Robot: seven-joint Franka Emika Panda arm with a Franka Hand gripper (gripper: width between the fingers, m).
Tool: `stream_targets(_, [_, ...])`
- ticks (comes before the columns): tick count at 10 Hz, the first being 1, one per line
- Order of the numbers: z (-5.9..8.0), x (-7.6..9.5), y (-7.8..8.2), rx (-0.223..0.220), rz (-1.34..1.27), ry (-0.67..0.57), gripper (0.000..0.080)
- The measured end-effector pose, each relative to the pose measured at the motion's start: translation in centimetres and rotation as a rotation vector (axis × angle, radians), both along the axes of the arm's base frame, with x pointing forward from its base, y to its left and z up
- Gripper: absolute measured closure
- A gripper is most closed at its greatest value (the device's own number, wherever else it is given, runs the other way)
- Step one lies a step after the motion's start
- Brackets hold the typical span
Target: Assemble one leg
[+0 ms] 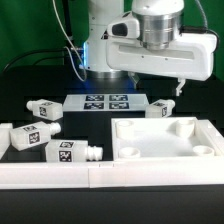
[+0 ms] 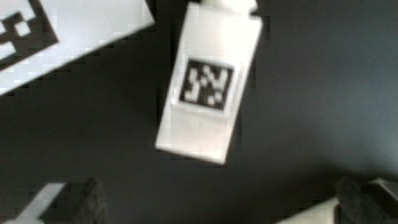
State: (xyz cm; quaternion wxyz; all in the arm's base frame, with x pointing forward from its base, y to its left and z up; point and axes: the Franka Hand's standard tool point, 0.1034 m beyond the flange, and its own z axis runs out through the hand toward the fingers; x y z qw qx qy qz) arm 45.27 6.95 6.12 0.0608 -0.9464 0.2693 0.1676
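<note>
Flat on the dark table [image 1: 95, 128], just beside the marker board [image 1: 108, 102] on the exterior view's right: the leg [image 1: 160, 110]. Near the far corner of the white tray-like top [image 1: 165, 150], apparently not touching it. Below the end effector [image 1: 178, 90], yet not between its fingertips [image 2: 63, 205]; in the wrist view, clear of the line joining them, with bare table in the gap. Long axis roughly square to that line, slightly skewed. By my judgement, well set for a close across the narrow width after a short shift and a descent. End effector released, fingers spread wide, holding nothing, above the table.

White rectangular block, with a square black-and-white tag [image 2: 210, 83] facing up. Peg not made out for certain, with one end cut by the wrist picture's edge. Well apart, on the exterior view's left: four more legs [image 1: 42, 108].
</note>
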Motion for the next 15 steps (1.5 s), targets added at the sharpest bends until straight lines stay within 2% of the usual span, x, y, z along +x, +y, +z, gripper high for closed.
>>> stream_targets(1, [-0.2, 0.7, -0.7, 0.066, -0.046, 0.062, 0.0151])
stream_targets(2, [-0.6, 0.9, -1.2, 0.081, -0.054, 0.095, 0.0151])
stream_targets(3, [-0.5, 0.2, -1.2, 0.12, -0.042, 0.181, 0.0151])
stream_targets(6, [-0.8, -0.4, -1.7, 0.208, -0.05, 0.362, 0.0151])
stream_targets(7, [-1.0, -0.3, -1.2, 0.281, -0.097, 0.444, 0.0151])
stream_targets(8, [-1.8, 0.0, -0.9, 0.299, -0.108, 0.482, 0.0151])
stream_targets(10, [-2.0, 0.3, 0.9, 0.265, -0.078, 0.46, 0.0151])
stream_targets(13, [-2.4, 0.2, 0.7, 0.275, -0.087, 0.453, 0.0151])
stream_targets(15, [-4.2, -1.2, 0.8, 0.311, -0.164, 0.467, 0.0151])
